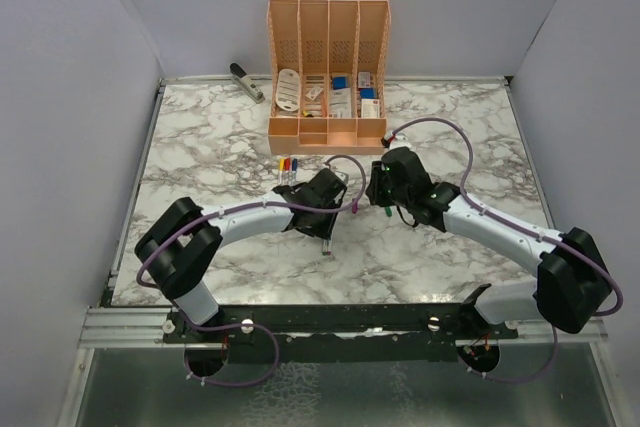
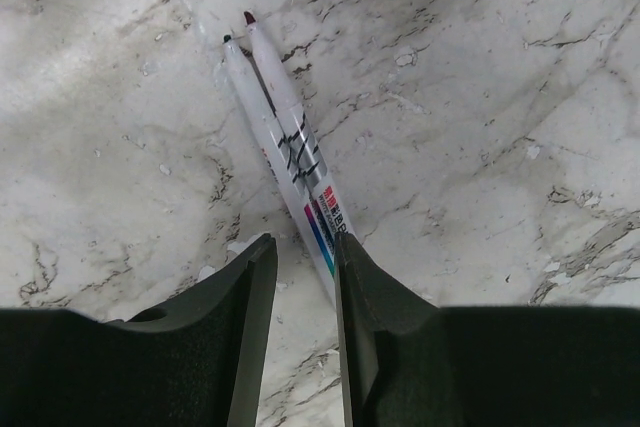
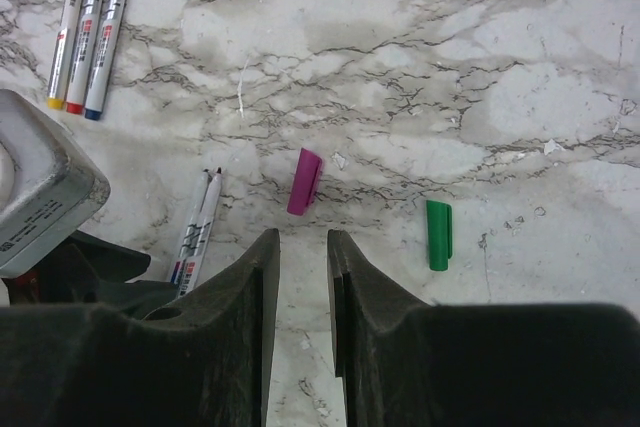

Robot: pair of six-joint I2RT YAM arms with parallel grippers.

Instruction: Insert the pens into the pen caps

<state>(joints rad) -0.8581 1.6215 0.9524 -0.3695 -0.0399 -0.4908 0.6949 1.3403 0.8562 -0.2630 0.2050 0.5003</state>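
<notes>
Three down, two to go, by my count. Nearest the arms, the left gripper hung low over the bare pens, just left of the purple cap. Its jaws stood a narrow slot apart with marble showing between them. The butt of one pen ran in under one finger, but the jaws were clamped on nothing that I could see.

The right gripper pointed at the purple cap, which lay just ahead of its fingertips. Those jaws were likewise a slit apart and empty. The green cap lay right of the purple cap, near but not touching, and both were flat on their sides. Two loose caps and two naked barrels, so that pair was left to do.

The barrels were slim, round, whitish plastic with printed bands. They lay side by side and touching, one with a plum tip, the other dark. The caps were short, stubby and glossy.

Beyond the purple cap and to its left, the capped pens lay in a tidy row, yellow, red and blue, and those looked finished. The table was smooth, grey-veined marble. Well beyond the purple cap stood the orange, lattice-walled organiser, and further left of it lay the grey stapler.
</notes>
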